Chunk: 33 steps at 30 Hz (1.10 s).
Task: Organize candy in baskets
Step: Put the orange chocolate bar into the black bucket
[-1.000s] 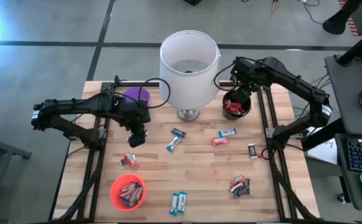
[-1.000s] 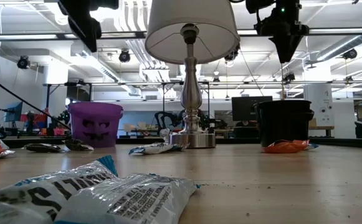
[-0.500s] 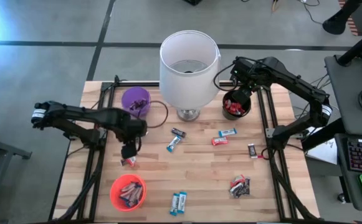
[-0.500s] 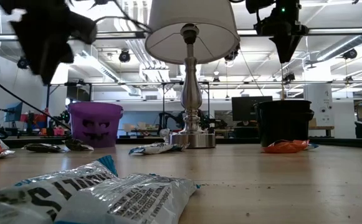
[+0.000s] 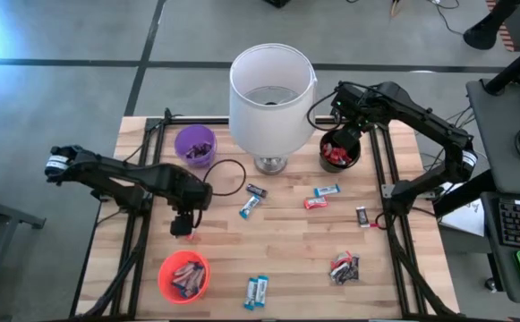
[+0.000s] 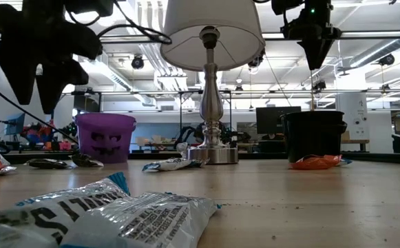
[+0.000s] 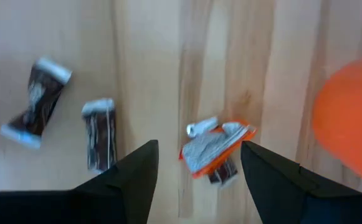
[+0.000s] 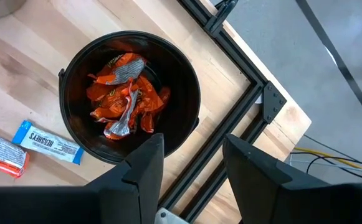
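The wooden counter (image 5: 286,241) carries a big white lampshade (image 5: 271,85) on a metal base at its far middle, with the three baskets around it: the purple basket (image 5: 194,145) to the lamp's left, the black basket (image 5: 339,150) to its right, and the orange-red basket (image 5: 184,275) near the front left corner. The left gripper (image 5: 182,225) hangs low over the counter between the purple and orange-red baskets, its fingers (image 7: 131,180) spread apart and empty, straddling a red-wrapped candy (image 7: 215,146) that lies just below them on the wood. The right gripper (image 5: 342,136) hovers above the black basket with its fingers (image 8: 144,163) released, holding nothing; red wrappers (image 8: 123,93) fill that basket. Loose candy lies scattered across the counter: a blue-and-white bar (image 5: 327,190) and a red one (image 5: 315,203) near the black basket, a blue-and-white pair (image 5: 256,292) at the front edge, and a small mixed pile (image 5: 344,266) at front right.
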{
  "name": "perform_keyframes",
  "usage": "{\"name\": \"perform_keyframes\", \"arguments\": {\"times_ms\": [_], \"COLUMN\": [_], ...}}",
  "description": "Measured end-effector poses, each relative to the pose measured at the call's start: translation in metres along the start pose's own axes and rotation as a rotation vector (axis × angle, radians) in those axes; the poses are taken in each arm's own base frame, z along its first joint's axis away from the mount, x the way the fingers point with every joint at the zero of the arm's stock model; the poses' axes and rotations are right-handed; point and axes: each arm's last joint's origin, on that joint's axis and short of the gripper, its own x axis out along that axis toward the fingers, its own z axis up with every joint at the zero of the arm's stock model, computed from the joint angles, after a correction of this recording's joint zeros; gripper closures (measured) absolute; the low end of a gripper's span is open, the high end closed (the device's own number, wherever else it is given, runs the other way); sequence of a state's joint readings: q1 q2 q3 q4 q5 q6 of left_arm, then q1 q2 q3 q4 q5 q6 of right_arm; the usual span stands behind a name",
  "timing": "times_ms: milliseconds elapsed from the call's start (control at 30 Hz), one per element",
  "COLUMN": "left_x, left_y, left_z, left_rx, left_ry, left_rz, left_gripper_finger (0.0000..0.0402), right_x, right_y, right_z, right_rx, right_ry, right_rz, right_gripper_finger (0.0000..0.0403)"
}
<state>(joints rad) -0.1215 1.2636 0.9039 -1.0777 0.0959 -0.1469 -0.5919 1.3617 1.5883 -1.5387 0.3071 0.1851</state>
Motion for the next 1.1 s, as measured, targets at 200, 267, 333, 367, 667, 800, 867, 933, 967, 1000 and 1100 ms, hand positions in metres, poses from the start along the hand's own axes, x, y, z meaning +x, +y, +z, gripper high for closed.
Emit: {"name": "perform_keyframes", "arguments": {"times_ms": [200,267,333,367,667,800,867,933,967,1000,1100], "left_x": [0.005,0.01,0.017,0.021,0.045,0.05,0.05,0.05,0.05,0.05,0.051], "left_y": [-0.003,-0.005,-0.008,-0.009,-0.009,-0.008,-0.008,-0.008,-0.008,-0.008,-0.008], "left_z": [-0.002,-0.003,-0.004,-0.006,-0.022,-0.026,-0.025,-0.025,-0.025,-0.025,-0.025], "left_rx": [0.071,0.078,0.082,0.081,0.064,0.063,0.064,0.063,0.063,0.063,0.059], "left_ry": [0.005,0.002,-0.004,0.002,0.065,0.084,0.075,0.075,0.073,0.07,0.071], "left_rz": [-0.018,-0.062,-0.11,-0.121,-0.115,-0.12,-0.122,-0.121,-0.122,-0.122,-0.122], "left_gripper_finger": [0.0192,0.0192,0.0192,0.0192,0.0192,0.0192,0.0192,0.0192,0.0192,0.0192,0.0192], "right_x": [0.0,0.0,0.0,0.0,0.0,0.0,0.0,0.0,0.0,0.0,0.0], "right_y": [0.0,0.0,0.0,0.0,0.0,0.0,0.0,0.0,0.0,0.0,0.0], "right_z": [0.0,0.0,0.0,0.0,0.0,-0.001,-0.001,-0.001,0.0,0.0,0.0], "right_rx": [0.039,0.043,0.042,0.042,0.042,0.042,0.042,0.049,0.05,0.05,0.051], "right_ry": [0.003,0.003,0.003,0.004,0.004,0.004,0.003,0.003,0.002,0.002,0.001], "right_rz": [0.0,0.0,0.0,0.0,0.0,0.0,0.0,0.0,0.0,0.001,0.001], "right_gripper_finger": [0.0245,0.0245,0.0245,0.0245,0.0245,0.0245,0.0245,0.0245,0.0245,0.0245,0.0245]}}
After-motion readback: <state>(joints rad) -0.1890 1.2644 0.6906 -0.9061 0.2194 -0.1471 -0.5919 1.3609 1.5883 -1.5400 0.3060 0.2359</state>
